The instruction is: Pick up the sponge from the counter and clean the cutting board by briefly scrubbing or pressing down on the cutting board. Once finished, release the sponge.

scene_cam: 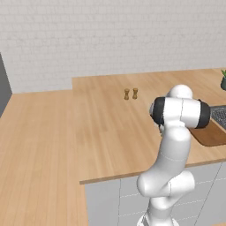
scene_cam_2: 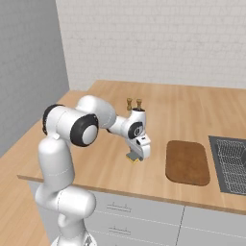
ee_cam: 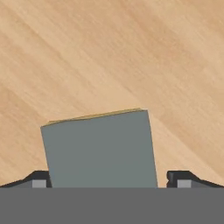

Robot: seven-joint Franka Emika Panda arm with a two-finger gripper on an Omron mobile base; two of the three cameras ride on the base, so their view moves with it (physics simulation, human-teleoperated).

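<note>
The sponge (ee_cam: 100, 148), a grey-green pad with a thin yellow edge, lies flat on the light-tan counter (ee_cam: 109, 52). My gripper (ee_cam: 108, 179) is down over it and open. One fingertip (ee_cam: 38, 179) sits at the sponge's left side. The other fingertip (ee_cam: 180, 178) stands a small gap off its right side. From the right base view, the gripper (scene_cam_2: 134, 156) points down at the sponge (scene_cam_2: 131, 157), well left of the reddish-brown cutting board (scene_cam_2: 187, 162). In the left base view the arm hides the hand, and the cutting board (scene_cam: 212, 134) shows at the right edge.
Two small brown shakers (scene_cam_2: 134, 103) stand behind the gripper, toward the wall. A dark grey gridded panel (scene_cam_2: 231, 163) lies right of the cutting board. A green plant (scene_cam: 224, 81) sits at the far right. The counter's front edge (scene_cam_2: 144, 196) runs close below the sponge.
</note>
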